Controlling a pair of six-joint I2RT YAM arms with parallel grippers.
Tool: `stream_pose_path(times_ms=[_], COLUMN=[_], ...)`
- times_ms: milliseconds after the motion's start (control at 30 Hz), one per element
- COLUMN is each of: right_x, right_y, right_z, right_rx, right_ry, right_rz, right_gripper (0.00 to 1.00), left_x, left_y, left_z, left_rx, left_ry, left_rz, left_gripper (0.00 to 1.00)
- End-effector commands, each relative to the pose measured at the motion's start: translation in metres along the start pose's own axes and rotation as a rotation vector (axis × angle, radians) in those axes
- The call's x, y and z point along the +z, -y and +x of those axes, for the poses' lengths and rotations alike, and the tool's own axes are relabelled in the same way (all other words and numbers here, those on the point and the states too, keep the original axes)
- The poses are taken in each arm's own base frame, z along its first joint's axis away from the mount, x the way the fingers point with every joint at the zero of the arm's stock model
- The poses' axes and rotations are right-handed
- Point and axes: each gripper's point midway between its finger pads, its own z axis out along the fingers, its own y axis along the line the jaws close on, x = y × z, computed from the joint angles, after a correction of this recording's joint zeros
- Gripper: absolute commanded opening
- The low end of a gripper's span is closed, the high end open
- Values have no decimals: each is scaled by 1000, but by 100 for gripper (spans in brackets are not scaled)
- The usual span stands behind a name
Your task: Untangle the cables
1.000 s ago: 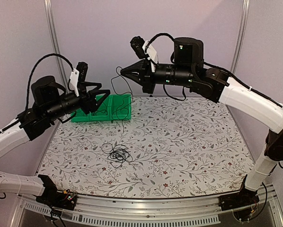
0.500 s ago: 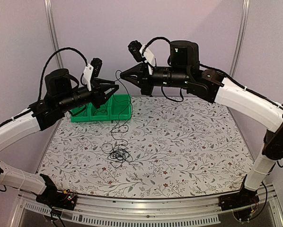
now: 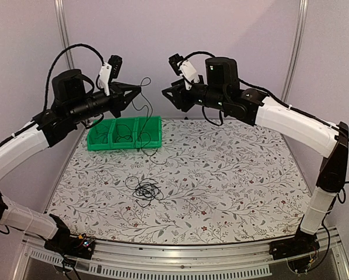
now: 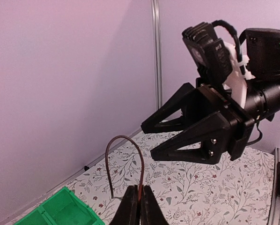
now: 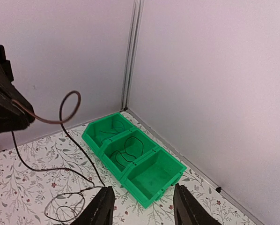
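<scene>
Left gripper (image 3: 138,88) is raised high over the back left of the table, its jaws pressed together on one thin dark cable (image 4: 142,176). From the left wrist camera, the wire rises out of the pinched fingertips, arches over to the left and ends pointing down. From the right wrist camera, the same wire makes a small loop in the air beside the left gripper. It then hangs down in a long slack line to the tabletop in front of the green bin (image 3: 113,144).

The rest of the cables (image 3: 145,189) lie as a small wiry coil near the middle of the table (image 3: 233,175), closer to the arms than the bin and apart from it. More thin black wire lies curled inside two of the bin's three compartments.

Right gripper (image 3: 166,92) faces the left one at about the same height, near it but not touching. Its fingers are spread, with nothing between them. The table has a white cover printed with leaves and small flowers, and lilac walls stand behind it.
</scene>
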Motion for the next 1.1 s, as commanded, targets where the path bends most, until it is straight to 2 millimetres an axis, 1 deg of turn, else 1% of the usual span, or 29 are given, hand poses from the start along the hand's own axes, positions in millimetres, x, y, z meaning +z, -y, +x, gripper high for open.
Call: stream_pose_path(times_ms=[0, 67, 233, 267, 300, 433, 500, 567, 633, 700, 767, 833, 933, 1000, 1067], right_x=[-1, -6, -22, -25, -30, -42, -47, -53, -56, -58, -64, -71, -83, -91, -96], right_y=[20, 9, -7, -7, -8, -10, -10, -8, 4, 12, 16, 17, 13, 11, 14], right_z=[12, 17, 31, 33, 31, 37, 46, 53, 64, 73, 74, 75, 80, 86, 95], right_rx=[77, 75, 39, 22, 7, -52, -76, -100, -145, -197, -238, -259, -272, -279, -293], right_ry=[-17, -26, -55, -58, -52, -66, -85, -108, -144, -173, -183, -195, -219, -238, -261], right_rz=[6, -58, -142, -146, -152, -166, -171, -155, -85, -41, -26, -43, -82, -89, -69], right_gripper=[49, 52, 55, 56, 57, 60, 61, 61, 62, 66, 69, 71, 73, 73, 74], left_x=[7, 11, 14, 13, 13, 11, 11, 12, 13, 16, 20, 19, 21, 25, 28], left_y=[-29, -43, -76, -82, -87, -106, -116, -127, -140, -154, -168, -184, -205, -215, -226], left_z=[13, 17, 21, 21, 17, 8, 1, -6, -12, -17, -17, -21, -21, -21, -20], left_rx=[-70, -98, -185, -193, -196, -194, -187, -158, -117, -68, -34, -29, -43, -44, -45], left_ry=[-95, -128, -183, -184, -177, -165, -154, -146, -146, -151, -158, -145, -129, -123, -121], left_rz=[-58, -96, -190, -213, -233, -296, -319, -347, -389, -437, -472, -500, -532, -539, -548], left_gripper=[0, 0, 0, 0, 0, 0, 0, 0, 0, 0, 0, 0, 0, 0, 0])
